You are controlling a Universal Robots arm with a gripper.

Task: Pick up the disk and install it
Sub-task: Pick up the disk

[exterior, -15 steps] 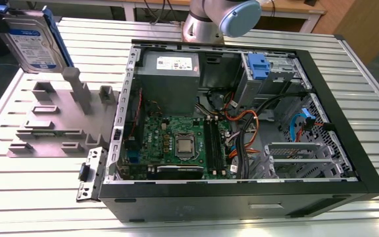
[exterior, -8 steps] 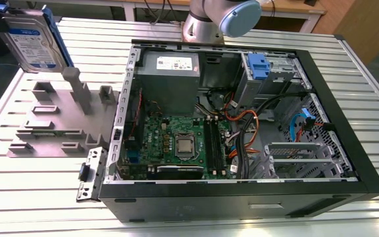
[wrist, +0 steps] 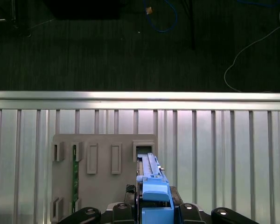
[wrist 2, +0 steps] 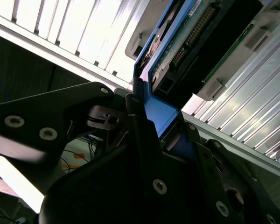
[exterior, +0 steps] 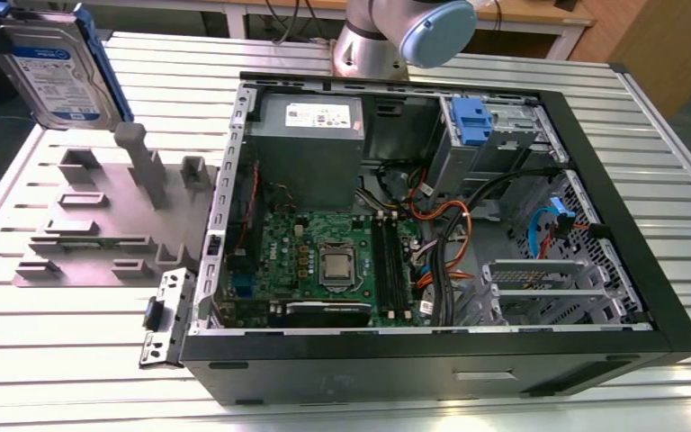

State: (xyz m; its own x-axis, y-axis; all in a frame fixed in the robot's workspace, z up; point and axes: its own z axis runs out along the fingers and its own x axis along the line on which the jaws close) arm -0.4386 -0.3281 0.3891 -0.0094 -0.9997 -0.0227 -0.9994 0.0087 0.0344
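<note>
The disk (exterior: pixel 55 67), a silver hard drive with a white-and-blue label and a blue carrier frame, hangs upright in the air at the exterior view's far left, above the grey slotted holder (exterior: pixel 94 216). In the first wrist view the disk (wrist: pixel 150 179) is seen edge-on, and my gripper (wrist: pixel 152 210) clamps its blue frame over the holder (wrist: pixel 102 186). The second wrist view shows black fingers (wrist 2: pixel 140 130) pressed on either side of the blue frame, with the disk's circuit-board side (wrist 2: pixel 177 51) stretching away from my gripper (wrist 2: pixel 165 126).
An open black computer case (exterior: pixel 442 225) lies on the slatted metal table (exterior: pixel 633 117), with its motherboard, cables and a blue drive-bay latch (exterior: pixel 471 121) exposed. The arm's base (exterior: pixel 394 36) stands behind it. A green board (wrist: pixel 75 177) sits in one holder slot. Dark floor lies beyond the table edge.
</note>
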